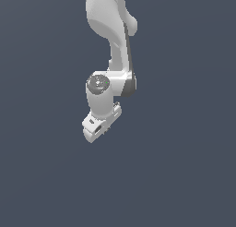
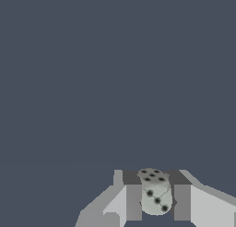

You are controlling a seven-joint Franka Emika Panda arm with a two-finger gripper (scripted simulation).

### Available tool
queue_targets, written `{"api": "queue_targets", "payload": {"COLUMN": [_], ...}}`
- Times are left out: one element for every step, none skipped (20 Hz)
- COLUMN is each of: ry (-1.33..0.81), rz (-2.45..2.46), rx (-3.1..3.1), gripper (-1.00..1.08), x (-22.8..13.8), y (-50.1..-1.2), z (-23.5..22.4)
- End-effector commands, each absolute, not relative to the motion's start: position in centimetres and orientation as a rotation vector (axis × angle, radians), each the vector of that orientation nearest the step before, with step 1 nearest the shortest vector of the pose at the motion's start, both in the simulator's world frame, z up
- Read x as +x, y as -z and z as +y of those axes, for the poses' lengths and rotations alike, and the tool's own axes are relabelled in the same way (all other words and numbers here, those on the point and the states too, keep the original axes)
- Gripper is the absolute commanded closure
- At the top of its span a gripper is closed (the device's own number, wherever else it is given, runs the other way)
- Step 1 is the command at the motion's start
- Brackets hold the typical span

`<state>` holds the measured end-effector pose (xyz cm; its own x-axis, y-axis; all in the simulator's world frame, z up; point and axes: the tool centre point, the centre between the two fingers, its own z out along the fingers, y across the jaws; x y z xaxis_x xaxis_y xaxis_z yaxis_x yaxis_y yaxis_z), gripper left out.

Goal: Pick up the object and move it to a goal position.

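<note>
In the wrist view the object point(image 2: 156, 193) is a small pale grey rounded lump with dark spots, like a die. It sits clamped between my two grey fingers point(image 2: 134, 200), one on each side and touching it. My gripper point(image 2: 157, 203) is shut on it. In the exterior view the white arm hangs down from the top and the white gripper point(image 1: 98, 129) points down and toward the exterior view's left. The object is hidden behind the hand in that view.
Only a plain dark blue-grey background shows around the arm in both views. No other objects, containers or edges are in view.
</note>
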<state>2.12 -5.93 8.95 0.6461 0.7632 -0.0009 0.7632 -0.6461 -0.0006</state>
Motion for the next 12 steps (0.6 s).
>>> {"api": "queue_targets", "payload": {"ry": [-0.001,-0.001,-0.001,-0.001,-0.001,0.000,0.000,0.000,0.000,0.000,0.000,0.000], "rz": [-1.322,-1.322,-1.322,-1.322,-1.322,-1.323,-1.323,-1.323,-1.323,-1.323,-1.323,-1.323], "rx": [-2.850,-2.850,-2.850,-2.850,-2.850,-2.849,-2.849,-2.849,-2.849,-2.849,-2.848,-2.848], "gripper": [1.08,1.08,1.08,1.08,1.08,1.08,1.08,1.08,1.08,1.08,1.08,1.08], "x": [2.6,2.8,3.0,3.2,3.4,3.6,3.8,4.0,4.2,4.4,4.6,4.9], "y": [-11.6,-12.7,-13.8,-15.0,-16.2,-17.3,-18.5,-19.6,-20.7,-21.8,-22.9,-24.0], "z": [-5.6,-5.5,-5.3,-5.2,-5.1,-4.9,-4.8,-4.6,-4.5,-4.4,-4.2,-4.1]}}
